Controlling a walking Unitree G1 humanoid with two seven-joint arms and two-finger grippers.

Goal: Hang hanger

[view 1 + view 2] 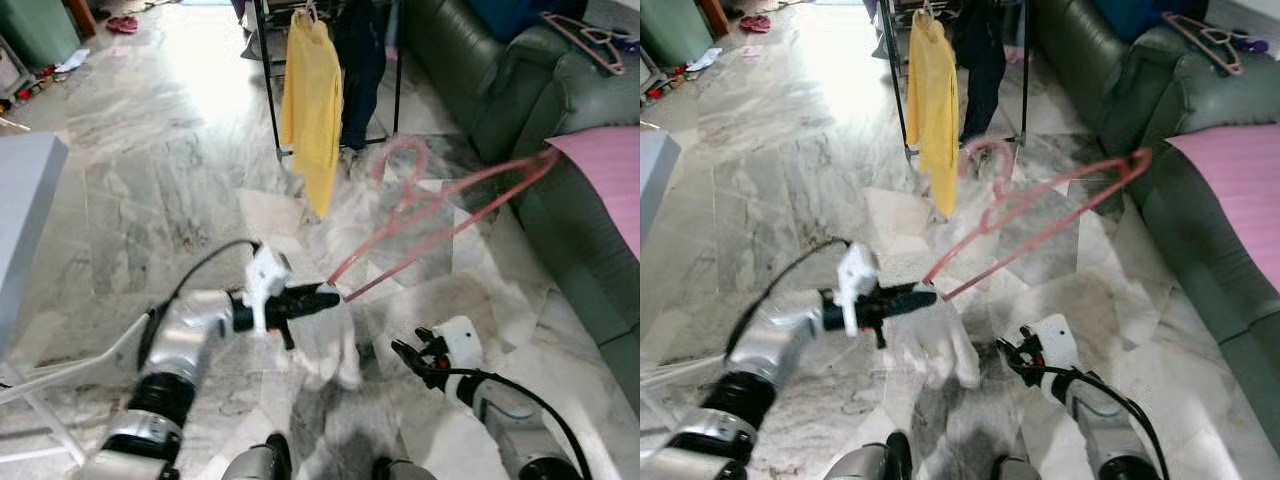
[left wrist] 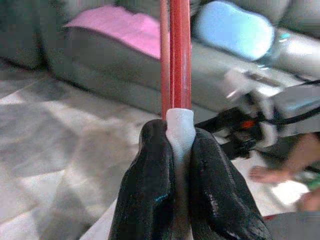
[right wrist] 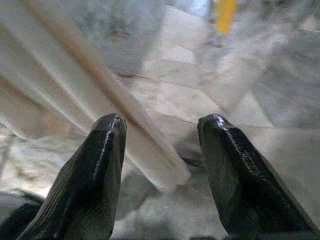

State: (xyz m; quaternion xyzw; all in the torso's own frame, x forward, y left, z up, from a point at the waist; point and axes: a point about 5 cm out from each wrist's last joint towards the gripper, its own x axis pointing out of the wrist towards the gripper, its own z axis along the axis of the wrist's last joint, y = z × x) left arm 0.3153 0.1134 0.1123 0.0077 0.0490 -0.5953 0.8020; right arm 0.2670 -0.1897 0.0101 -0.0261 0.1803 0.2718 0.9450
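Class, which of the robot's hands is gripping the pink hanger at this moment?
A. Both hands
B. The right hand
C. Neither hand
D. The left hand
D. The left hand is clamped on one end of the pink hanger, while the right hand is open and apart from it.

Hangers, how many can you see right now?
2, perhaps more. One hanger is held out by the left claw above the floor; another hanger lies on the sofa back. The rack's hanging clothes likely hide others.
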